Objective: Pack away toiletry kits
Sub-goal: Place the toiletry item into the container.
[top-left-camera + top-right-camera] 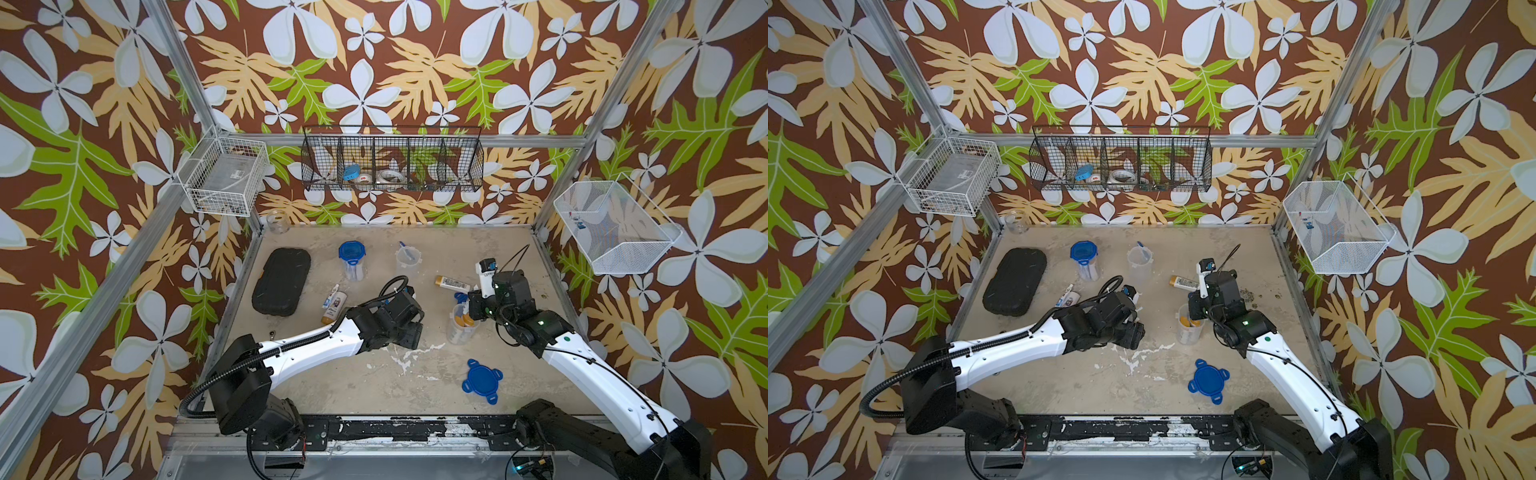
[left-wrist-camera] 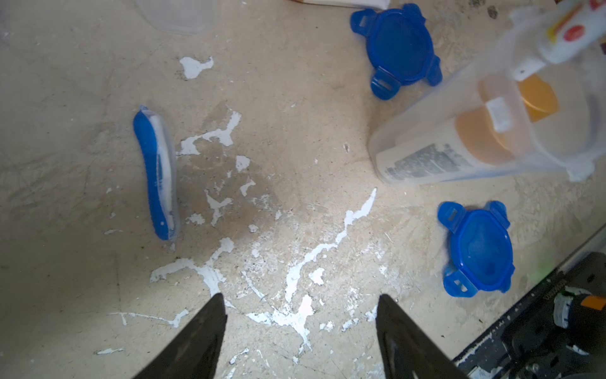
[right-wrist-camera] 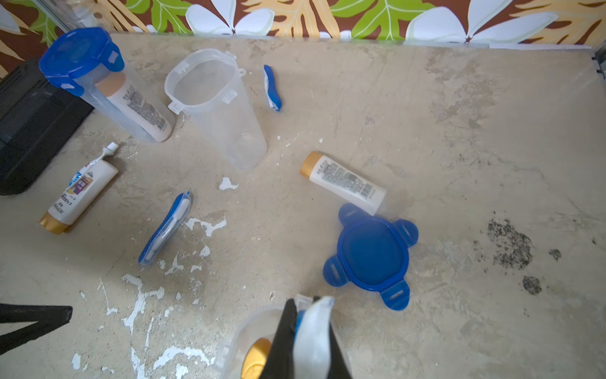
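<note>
Our right gripper (image 3: 303,302) is pinched tight on a small toothpaste tube (image 2: 557,42). It holds the tube cap down, just at the mouth of the near cup (image 1: 459,330). Gold-capped bottles (image 2: 423,160) stand inside that cup.

Our left gripper (image 2: 300,297) is spread wide with nothing in it, and it hangs over the table (image 2: 82,82). A blue and white toothbrush (image 2: 155,174) lies flat on the table ahead of it, touching neither finger.

A blue lid (image 3: 372,252) lies just past the near cup, right beside a lone bottle (image 3: 342,182) on its side. A front lid (image 1: 482,380) lies closer to the front edge.

Farther back stands an empty cup (image 1: 407,259), with a second toothbrush (image 3: 272,87) on the table just behind it. To its left stands a shut cup (image 1: 352,259) with its blue lid clipped on and a bottle inside.

Near the black case (image 1: 281,281), a side bottle (image 3: 78,197) and a second tube (image 3: 95,164) lie together. A glass jar (image 1: 277,220) sits in the far left corner.

The table is tan and scratched, with white chipped patches (image 2: 295,279) in the middle and dark specks (image 3: 510,246) on the right.

The walls are brown with big white flowers and green and yellow leaves, held by metal bars. A left basket (image 1: 224,174) of white wire hangs on the left wall. A black basket (image 1: 392,160) with tape rolls hangs on the back wall, and a right basket (image 1: 615,226) hangs on the right wall.
</note>
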You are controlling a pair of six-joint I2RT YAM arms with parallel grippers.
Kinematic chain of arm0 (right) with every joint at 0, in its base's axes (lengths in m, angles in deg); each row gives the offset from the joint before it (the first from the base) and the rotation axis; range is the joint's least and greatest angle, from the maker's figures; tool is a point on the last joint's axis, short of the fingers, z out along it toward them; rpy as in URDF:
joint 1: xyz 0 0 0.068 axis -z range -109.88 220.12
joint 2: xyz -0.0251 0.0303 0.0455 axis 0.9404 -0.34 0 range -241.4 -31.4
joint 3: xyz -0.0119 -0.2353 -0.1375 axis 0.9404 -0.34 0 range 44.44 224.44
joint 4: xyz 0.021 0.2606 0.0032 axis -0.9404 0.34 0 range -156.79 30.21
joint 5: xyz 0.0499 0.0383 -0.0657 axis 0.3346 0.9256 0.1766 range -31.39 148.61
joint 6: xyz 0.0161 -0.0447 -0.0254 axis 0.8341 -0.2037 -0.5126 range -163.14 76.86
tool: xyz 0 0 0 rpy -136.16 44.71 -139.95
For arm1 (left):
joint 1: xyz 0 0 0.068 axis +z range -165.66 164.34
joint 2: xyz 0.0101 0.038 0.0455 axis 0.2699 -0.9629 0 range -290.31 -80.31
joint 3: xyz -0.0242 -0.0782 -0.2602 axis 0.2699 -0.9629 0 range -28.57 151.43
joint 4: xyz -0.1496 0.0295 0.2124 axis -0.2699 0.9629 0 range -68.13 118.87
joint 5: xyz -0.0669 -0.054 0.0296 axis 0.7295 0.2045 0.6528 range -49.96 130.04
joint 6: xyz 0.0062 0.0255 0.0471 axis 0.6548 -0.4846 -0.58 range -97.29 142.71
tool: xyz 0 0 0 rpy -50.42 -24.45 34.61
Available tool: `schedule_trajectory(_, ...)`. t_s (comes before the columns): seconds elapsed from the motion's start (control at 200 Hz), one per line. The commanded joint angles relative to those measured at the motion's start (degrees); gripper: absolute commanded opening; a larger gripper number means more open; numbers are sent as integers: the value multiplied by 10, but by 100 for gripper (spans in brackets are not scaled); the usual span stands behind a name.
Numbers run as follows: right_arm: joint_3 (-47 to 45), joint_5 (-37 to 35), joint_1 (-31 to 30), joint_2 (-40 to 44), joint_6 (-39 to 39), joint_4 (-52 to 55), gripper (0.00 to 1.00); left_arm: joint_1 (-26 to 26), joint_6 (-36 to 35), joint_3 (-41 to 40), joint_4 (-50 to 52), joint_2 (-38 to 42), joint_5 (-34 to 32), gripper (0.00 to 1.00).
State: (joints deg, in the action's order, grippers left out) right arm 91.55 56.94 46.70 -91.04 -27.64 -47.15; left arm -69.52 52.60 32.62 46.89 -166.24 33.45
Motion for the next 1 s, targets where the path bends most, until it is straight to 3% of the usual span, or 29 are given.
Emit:
schedule_trajectory(0.0, -21, 12, 0, 9, -3, -29, 0, 20, 20, -5, 4, -2, 7, 73)
schedule_trajectory(0.29, -24, 13, 0, 42, -3, -22, 0, 57, 21, -20, -2, -30, -6, 71)
schedule_trajectory(0.636, -39, 20, -1, 40, 16, -35, 0, 62, 26, -34, -35, -89, -15, 71)
schedule_trajectory(0.996, -74, 17, 0, 38, 18, -69, 0, 81, 19, -23, -38, -101, -23, 69)
